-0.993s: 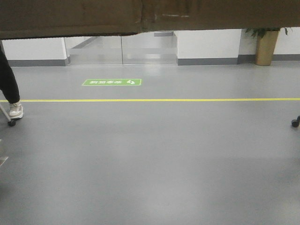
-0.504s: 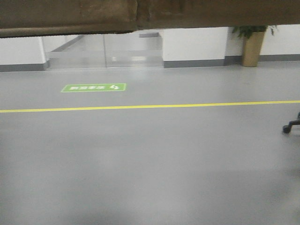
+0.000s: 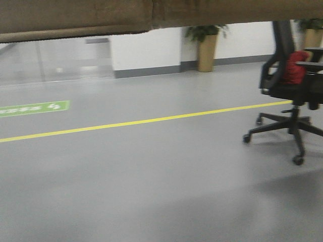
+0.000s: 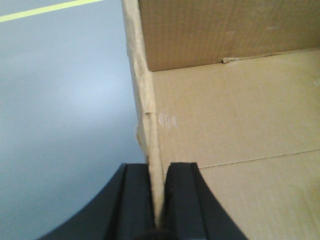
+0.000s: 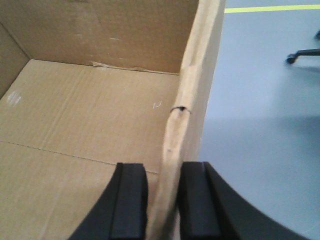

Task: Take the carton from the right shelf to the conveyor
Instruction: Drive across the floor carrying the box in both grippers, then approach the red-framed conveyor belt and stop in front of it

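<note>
Carton: I have the carton [image 4: 240, 115] lifted between both arms. It hangs over bare floor [image 3: 151, 191], its open top faces the wrist cameras, and I see nothing inside it.
Left gripper: the left gripper [image 4: 160, 175] pinches the carton's left wall, with one black finger inside and one outside.
Right gripper: the right gripper [image 5: 163, 175] is clamped the same way on the right wall, which has a small nick just above the pads.
Done: judging by the floor under it, the carton is off the shelf and in transit.
Left to do: I have to reach the conveyor, lower the carton onto the belt and let go with both grippers.
Shelf and conveyor: neither shows in any view, so I cannot say how near the belt is.
Front view only: this view shows the room ahead, with a yellow line [image 3: 141, 121], a green floor sign [image 3: 33, 108], a potted plant [image 3: 206, 45] by the wall and an office chair [image 3: 290, 85] at the right. The carton is just a brown band across the top of it, and no gripper appears.
Wrist views only: these show the grips themselves, the wall edges and the carton's inner floor with its flap seam. They show almost nothing of what lies ahead.
</note>
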